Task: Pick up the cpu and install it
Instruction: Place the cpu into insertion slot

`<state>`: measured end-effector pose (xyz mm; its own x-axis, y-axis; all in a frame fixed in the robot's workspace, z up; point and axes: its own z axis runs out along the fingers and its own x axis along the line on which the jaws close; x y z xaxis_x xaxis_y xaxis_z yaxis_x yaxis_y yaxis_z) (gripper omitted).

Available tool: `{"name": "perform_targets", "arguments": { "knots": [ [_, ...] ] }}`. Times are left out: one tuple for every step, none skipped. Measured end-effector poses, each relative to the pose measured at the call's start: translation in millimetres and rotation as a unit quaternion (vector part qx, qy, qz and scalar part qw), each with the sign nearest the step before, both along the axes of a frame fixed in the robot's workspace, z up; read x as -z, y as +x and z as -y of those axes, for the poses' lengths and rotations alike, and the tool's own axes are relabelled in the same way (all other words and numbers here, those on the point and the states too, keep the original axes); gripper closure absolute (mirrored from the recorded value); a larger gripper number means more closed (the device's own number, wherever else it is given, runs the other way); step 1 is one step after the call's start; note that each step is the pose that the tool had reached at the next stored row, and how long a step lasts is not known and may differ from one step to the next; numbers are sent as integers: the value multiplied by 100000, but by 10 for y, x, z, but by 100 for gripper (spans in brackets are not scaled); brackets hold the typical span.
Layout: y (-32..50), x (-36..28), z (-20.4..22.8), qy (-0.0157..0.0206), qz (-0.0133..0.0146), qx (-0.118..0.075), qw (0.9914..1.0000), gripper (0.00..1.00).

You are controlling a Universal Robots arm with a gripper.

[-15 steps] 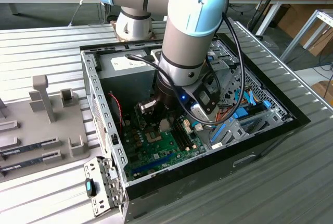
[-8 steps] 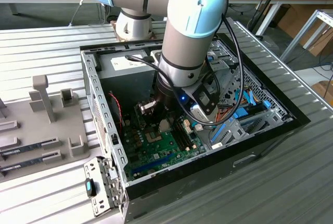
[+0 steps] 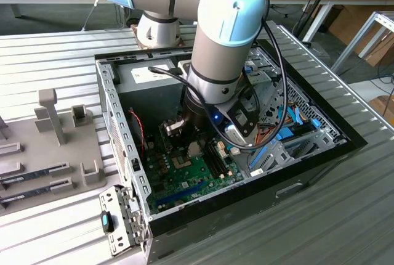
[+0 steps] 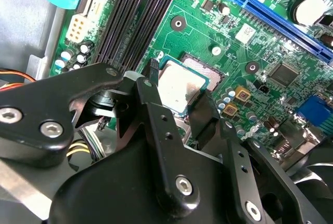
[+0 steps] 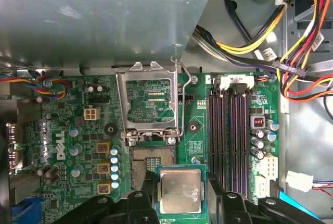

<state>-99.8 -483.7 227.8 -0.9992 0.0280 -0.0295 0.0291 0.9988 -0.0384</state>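
Observation:
The cpu (image 5: pixel 179 190), a small silver-grey square with a thin green rim, sits between my two black fingers (image 5: pixel 147 188), and my gripper (image 5: pixel 179 193) is shut on its edges. It hovers just beside the open socket (image 5: pixel 152 160) on the green motherboard, whose metal load plate (image 5: pixel 148 96) is tipped up. In the second wrist view the cpu (image 4: pixel 179 89) is clamped at the fingertips (image 4: pixel 152 73) of the gripper (image 4: pixel 179 96), close above the board. In the exterior view the gripper (image 3: pixel 192 146) reaches down into the open computer case (image 3: pixel 111 111) over the motherboard (image 3: pixel 184 175).
Dark memory slots (image 5: pixel 229 130) run beside the socket. Bundled coloured cables (image 5: pixel 270 47) and a grey power-supply box (image 3: pixel 148 74) lie close by. The case's metal walls ring the board. On the exterior view's left, a grey tray (image 3: pixel 37 148) holds memory sticks.

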Motion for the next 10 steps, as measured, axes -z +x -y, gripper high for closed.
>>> {"name": "perform_targets", "arguments": {
  "knots": [
    [0, 3, 0, 3, 1, 1, 100000, 53],
    [0, 6, 0, 4, 1, -2, 100000, 53],
    [0, 14, 0, 2, 2, 0, 100000, 53],
    [0, 16, 0, -1, 0, -1, 100000, 53],
    [0, 19, 0, 3, 1, 0, 100000, 53],
    [0, 23, 0, 2, 0, -2, 100000, 53],
    [0, 26, 0, 0, 0, 0, 100000, 53],
    [0, 29, 0, 1, 0, -2, 100000, 53],
    [0, 33, 0, 3, 1, 1, 100000, 53],
    [0, 37, 0, 1, -1, -4, 100000, 53]
  ]
}}
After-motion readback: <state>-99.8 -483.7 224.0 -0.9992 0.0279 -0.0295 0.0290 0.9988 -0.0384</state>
